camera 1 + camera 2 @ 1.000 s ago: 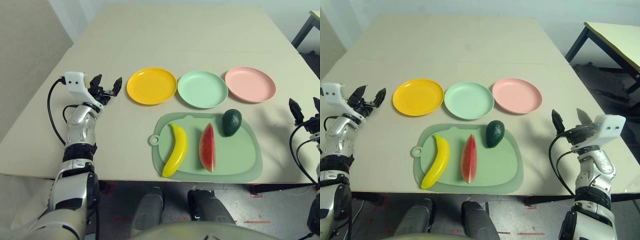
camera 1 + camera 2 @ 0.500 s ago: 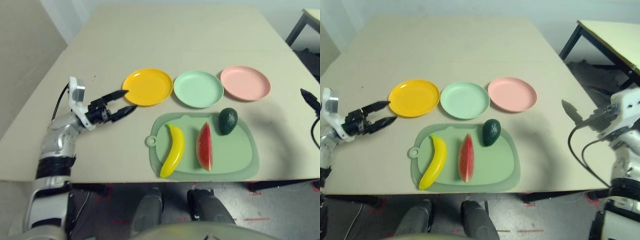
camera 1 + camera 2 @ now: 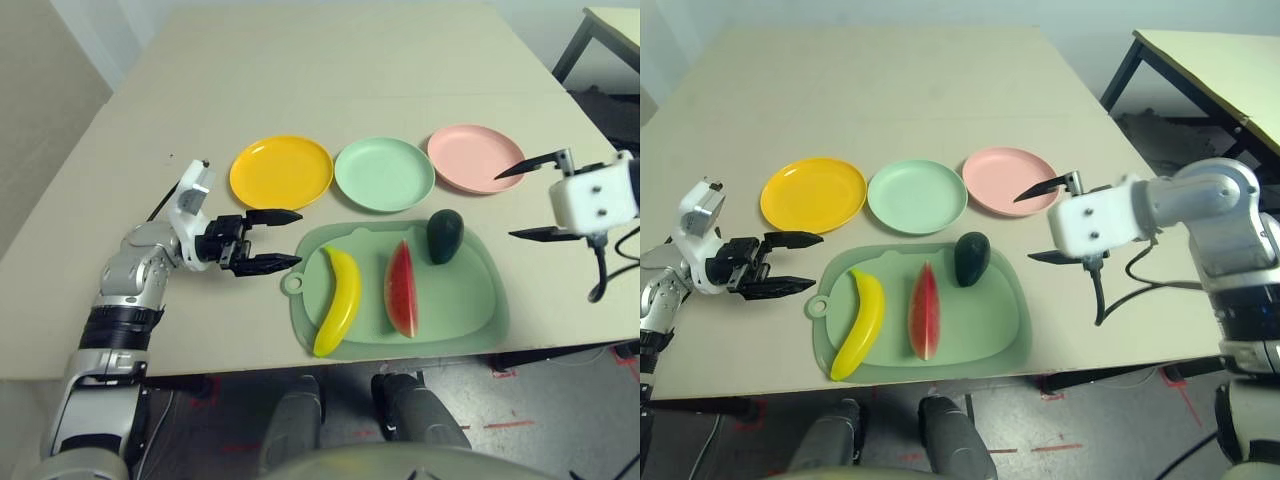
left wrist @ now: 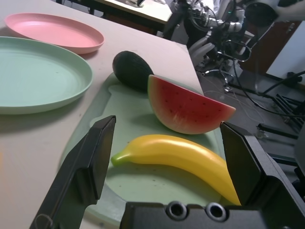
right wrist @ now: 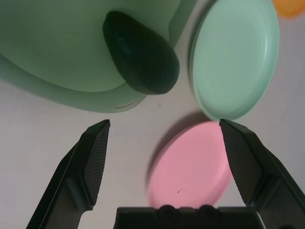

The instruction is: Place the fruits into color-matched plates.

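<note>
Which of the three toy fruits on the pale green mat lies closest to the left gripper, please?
The curved yellow banana: it lies at the mat's left end, nearest the open left gripper, with the watermelon wedge and avocado farther right.

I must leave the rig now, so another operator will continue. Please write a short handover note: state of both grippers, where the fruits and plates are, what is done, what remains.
Left gripper: open, empty, beside the pale green rounded mat, pointing at the curved yellow toy banana.
Right gripper: open, empty, above the table between the pale pink plastic plate and the dark green oval avocado.
Banana, red watermelon wedge and avocado all lie on the mat.
Yellow-orange plate, mint green plate and pink plate are empty.
Done: nothing placed. Left: all three fruits.
</note>
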